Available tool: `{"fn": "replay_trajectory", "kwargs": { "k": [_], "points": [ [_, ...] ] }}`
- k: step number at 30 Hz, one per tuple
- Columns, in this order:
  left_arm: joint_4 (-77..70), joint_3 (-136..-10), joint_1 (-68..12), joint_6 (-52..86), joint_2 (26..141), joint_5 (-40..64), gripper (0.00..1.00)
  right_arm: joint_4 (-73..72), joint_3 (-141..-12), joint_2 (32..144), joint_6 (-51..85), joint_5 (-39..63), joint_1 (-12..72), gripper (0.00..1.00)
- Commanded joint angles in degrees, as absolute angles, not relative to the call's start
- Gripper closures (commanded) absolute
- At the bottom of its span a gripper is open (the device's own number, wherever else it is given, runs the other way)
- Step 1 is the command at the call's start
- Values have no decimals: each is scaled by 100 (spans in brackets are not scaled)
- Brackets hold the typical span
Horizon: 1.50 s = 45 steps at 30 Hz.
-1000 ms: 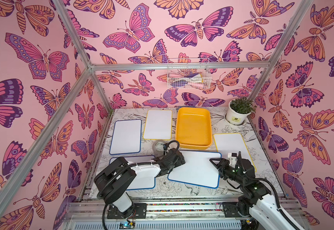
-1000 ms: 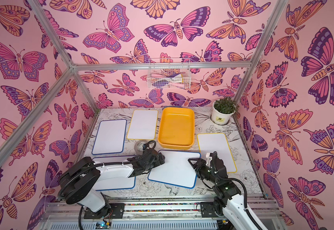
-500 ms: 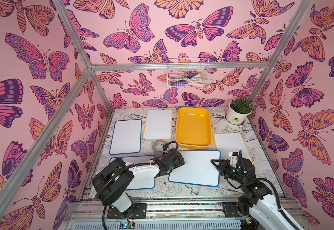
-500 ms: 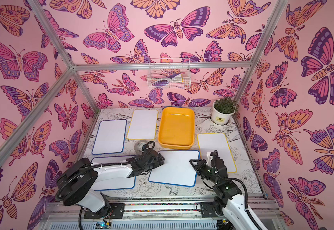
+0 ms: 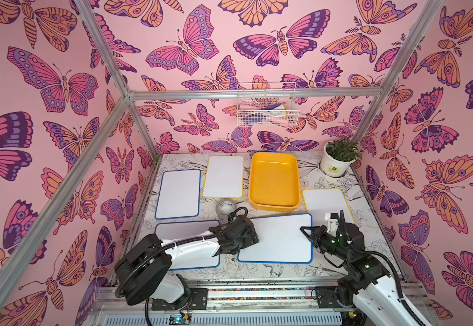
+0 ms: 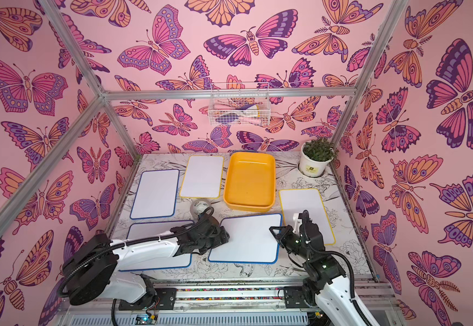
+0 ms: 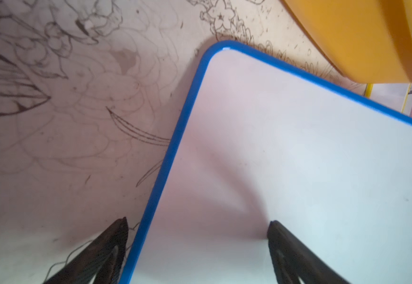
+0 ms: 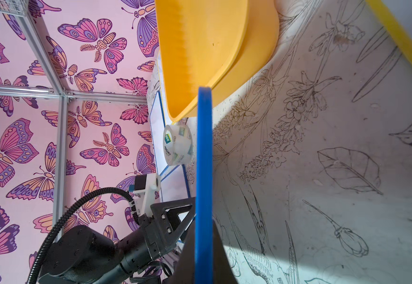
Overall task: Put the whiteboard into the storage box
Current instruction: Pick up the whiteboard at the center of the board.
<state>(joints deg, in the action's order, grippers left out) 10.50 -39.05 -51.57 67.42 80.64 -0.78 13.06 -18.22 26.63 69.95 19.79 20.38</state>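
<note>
A blue-framed whiteboard (image 5: 277, 240) (image 6: 246, 240) is tilted at the table's front middle, its right edge held up above the table, just in front of the empty yellow-orange storage box (image 5: 273, 180) (image 6: 251, 180). My right gripper (image 5: 307, 234) (image 8: 203, 221) is shut on the board's right edge; in the right wrist view the blue frame (image 8: 203, 159) runs straight out from between the jaws. My left gripper (image 5: 253, 240) (image 7: 197, 226) is open astride the board's left edge. One of its fingers (image 7: 119, 236) is over the table and the other rests on the white face (image 7: 286, 172).
Other whiteboards lie around: blue-framed ones at left (image 5: 178, 193) and under my left arm (image 5: 184, 234), yellow-framed ones at the back (image 5: 224, 176) and right (image 5: 325, 203). A tape roll (image 5: 225, 207) sits behind my left wrist. A potted plant (image 5: 338, 158) stands back right. A wire basket (image 5: 266, 108) hangs on the wall.
My right gripper has closed onto the whiteboard's right edge. The board has turned from slightly askew to nearly square with the table front. My left gripper stays open at the left edge.
</note>
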Motion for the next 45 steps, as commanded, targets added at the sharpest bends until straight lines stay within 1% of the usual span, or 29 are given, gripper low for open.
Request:
{"fn": "replay_trajectory", "kwargs": {
  "k": [1,4,8,15,20,24,29,34,39,42,45],
  "points": [
    [1666,-4048,-5177,6699,7717,-73,9,1179,-2413,2599,6907,1987,2048,95],
    [1914,-4258,-5170,6633,7408,-139,9,1292,-2740,2651,6784,1964,2048,100],
    [2239,-4582,-5168,6516,6885,-290,9,1732,-3514,2928,6415,1910,2044,100],
    [2674,-5305,-5001,6306,6534,-396,9,2126,-4649,3582,5870,1567,2044,100],
    [2729,-5572,-4572,6348,6464,-36,9,2076,-5080,4048,5757,912,2039,100],
    [2618,-5762,-4317,6548,6527,299,10,1774,-5195,4298,5984,269,2030,100],
    [1959,-5780,-4241,7133,6719,707,10,811,-4908,4446,6556,-451,2026,100],
    [1275,-5783,-4252,7814,6945,899,12,313,-4816,4509,6917,-1227,2030,100],
    [-68,-5281,-4423,8837,7033,488,15,-99,-4571,4457,7428,-1727,2030,100],
    [-565,-5285,-4578,9168,7231,202,16,-367,-4412,4439,7639,-1986,2039,100],
    [-1142,-5316,-4763,9528,7750,-31,18,-613,-4222,4363,7846,-2296,2074,100]
  ]
}}
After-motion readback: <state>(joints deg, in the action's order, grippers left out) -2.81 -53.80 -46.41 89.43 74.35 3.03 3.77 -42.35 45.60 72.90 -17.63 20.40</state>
